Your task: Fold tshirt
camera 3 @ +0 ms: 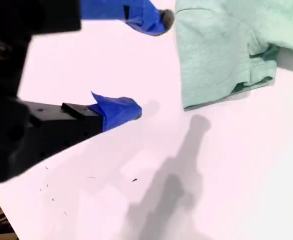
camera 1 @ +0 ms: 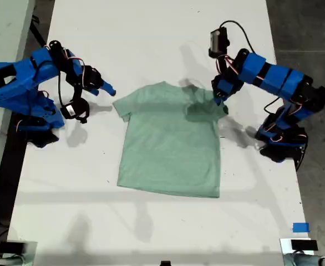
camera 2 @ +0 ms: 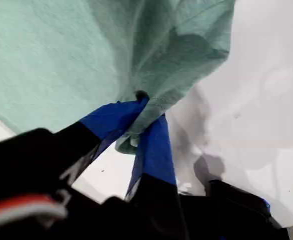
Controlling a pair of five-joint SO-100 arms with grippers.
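Observation:
The pale mint-green tshirt [camera 1: 171, 144] lies flat on the white table [camera 1: 151, 33], collar toward the far edge. At the exterior view's right, my first gripper [camera 1: 221, 101] is shut on the sleeve there and lifts it over the shirt body. In the first wrist view, its blue fingers [camera 2: 149, 115] pinch a bunched fold of the tshirt [camera 2: 61, 60]. My second gripper [camera 1: 96, 102] hangs open just beyond the sleeve at the exterior view's left, touching no cloth. Its blue fingertips [camera 3: 146, 65] stand apart beside the sleeve hem [camera 3: 221, 50].
A strip of blue tape [camera 1: 300, 227] marks the table's near corner at the exterior view's right. Both arm bases stand at the table's side edges. A grey floor [camera 1: 306, 33] lies past the table at the exterior view's right.

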